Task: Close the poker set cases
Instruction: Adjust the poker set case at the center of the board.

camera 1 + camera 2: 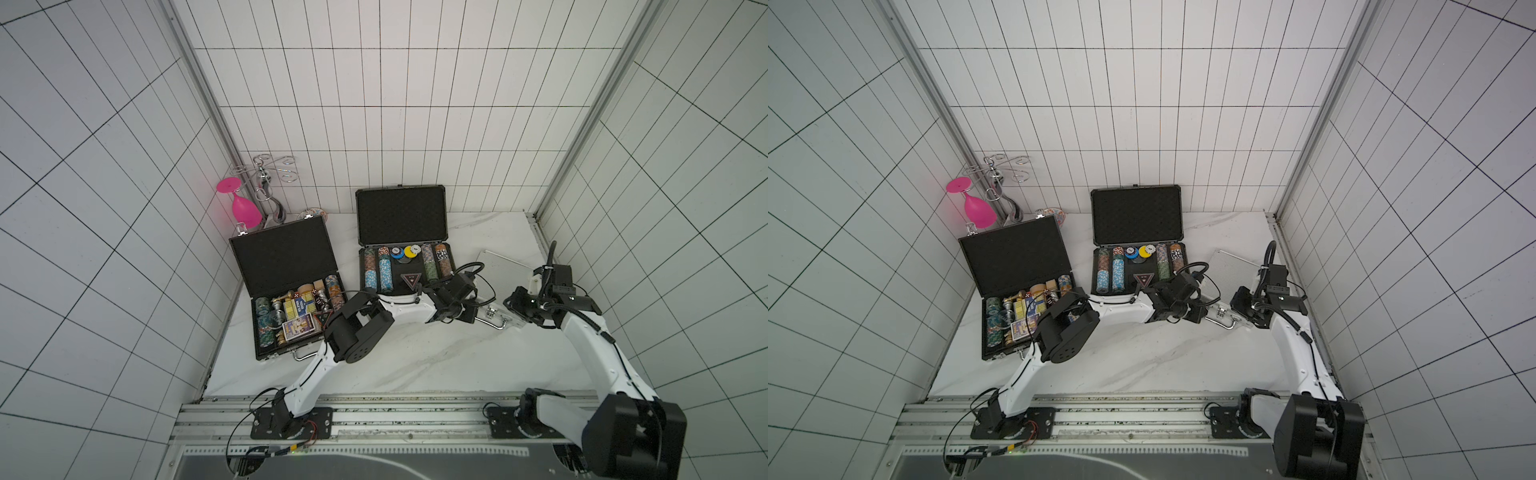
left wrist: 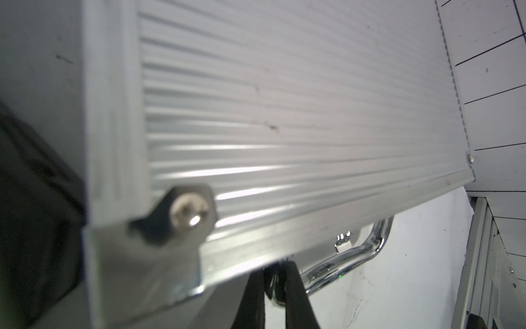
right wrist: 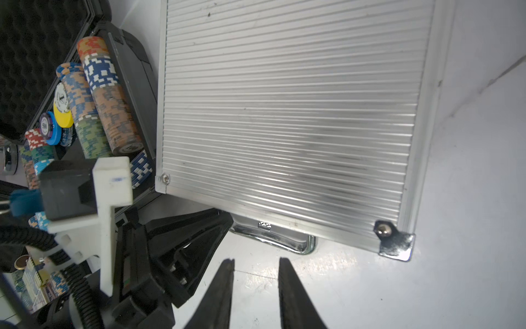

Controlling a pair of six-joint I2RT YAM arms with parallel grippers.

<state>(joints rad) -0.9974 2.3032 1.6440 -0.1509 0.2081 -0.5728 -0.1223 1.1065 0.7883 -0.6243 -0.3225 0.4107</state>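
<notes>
One end of the chrome handle is what I am pinching in the left gripper, on the lid-down silver case at table right, with the right gripper hovering part-spread and empty.

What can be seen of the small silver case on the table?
The silver case is a small flat box of ribbed aluminium with smooth edge rails, riveted corner plates and a chrome handle on its front edge. Its lid is down. It lies on the white table, close beside the open dark case. The left gripper is shut on one end of the handle; the right gripper stands open nearby, not touching.
</notes>
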